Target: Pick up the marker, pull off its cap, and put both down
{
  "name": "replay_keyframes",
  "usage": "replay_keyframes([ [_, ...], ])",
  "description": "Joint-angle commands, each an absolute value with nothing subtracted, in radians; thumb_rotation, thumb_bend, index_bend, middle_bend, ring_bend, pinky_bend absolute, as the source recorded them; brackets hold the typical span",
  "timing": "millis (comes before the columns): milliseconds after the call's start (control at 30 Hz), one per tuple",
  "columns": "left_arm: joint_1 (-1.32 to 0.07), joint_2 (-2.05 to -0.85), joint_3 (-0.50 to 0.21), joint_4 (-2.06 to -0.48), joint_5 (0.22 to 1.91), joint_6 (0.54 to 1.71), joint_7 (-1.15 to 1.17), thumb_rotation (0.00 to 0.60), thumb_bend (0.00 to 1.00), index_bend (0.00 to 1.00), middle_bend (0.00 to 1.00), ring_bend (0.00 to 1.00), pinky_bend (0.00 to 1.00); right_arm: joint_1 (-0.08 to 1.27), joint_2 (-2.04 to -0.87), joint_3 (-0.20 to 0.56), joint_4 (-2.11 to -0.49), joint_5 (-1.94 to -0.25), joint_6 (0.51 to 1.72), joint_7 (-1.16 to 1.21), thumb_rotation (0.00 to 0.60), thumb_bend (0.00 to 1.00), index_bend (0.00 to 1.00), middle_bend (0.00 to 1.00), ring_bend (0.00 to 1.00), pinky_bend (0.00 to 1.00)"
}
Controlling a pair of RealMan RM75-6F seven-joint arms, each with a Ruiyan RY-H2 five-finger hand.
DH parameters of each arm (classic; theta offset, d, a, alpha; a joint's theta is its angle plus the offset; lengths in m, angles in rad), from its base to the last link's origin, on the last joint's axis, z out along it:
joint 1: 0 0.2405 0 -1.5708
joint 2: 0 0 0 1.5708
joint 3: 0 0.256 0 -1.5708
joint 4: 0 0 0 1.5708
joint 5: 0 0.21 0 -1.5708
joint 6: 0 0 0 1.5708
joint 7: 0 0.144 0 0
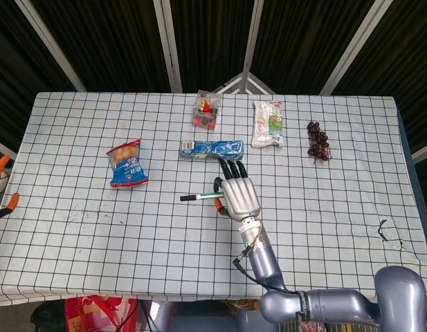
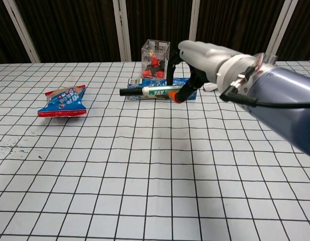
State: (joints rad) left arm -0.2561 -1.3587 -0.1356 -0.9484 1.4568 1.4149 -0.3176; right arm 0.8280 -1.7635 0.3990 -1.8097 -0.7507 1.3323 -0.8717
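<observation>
The marker [image 1: 203, 197] [image 2: 155, 91] has a white barrel with green print and a black cap [image 2: 128, 92] on its left end. My right hand [image 1: 239, 197] [image 2: 207, 57] grips it by the right end with its orange-tipped thumb and holds it level above the table, cap pointing left. In the chest view it hangs in front of the blue box. Two orange-tipped fingers of my left hand [image 1: 1, 181] show at the left edge of the head view, spread apart with nothing between them; the rest of that hand is out of frame.
A blue snack bag [image 1: 126, 164] lies at the left. A long blue box [image 1: 212, 149], a clear box of red pieces [image 1: 206, 109], a white packet [image 1: 267, 123] and dark grapes [image 1: 318, 140] line the far side of the checked tablecloth [image 1: 324, 207].
</observation>
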Motion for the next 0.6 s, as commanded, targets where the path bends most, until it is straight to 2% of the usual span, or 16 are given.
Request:
replay_keyframes([
  [33,-0.27,-1.344,-0.13,-1.012,1.484,1.438,-0.277,0.6,0.5,0.08,0.0,0.0,0.01,0.851,-1.749,0.428,-1.872,-0.715,1.387,-0.933,0.6,0.42,0.74,0.05,0.01,0.0],
  [333,-0.31,-1.34,-0.121,-1.18,1.549,1.463,-0.202,0.6,0.49,0.11,0.0,0.0,0.01,0.916,-1.774,0.472,-1.944,-0.63,1.489,-1.049,0.6,0.42,0.74,0.05,0.01,0.0],
  [600,-0.355,-1.362,-0.113,-1.32,1.614,1.467,-0.11,0.6,0.48,0.18,0.0,0.0,0.01,0.946,-1.807,0.464,-1.913,-0.625,1.488,-1.023,0.6,0.42,0.74,0.05,0.01,0.0],
])
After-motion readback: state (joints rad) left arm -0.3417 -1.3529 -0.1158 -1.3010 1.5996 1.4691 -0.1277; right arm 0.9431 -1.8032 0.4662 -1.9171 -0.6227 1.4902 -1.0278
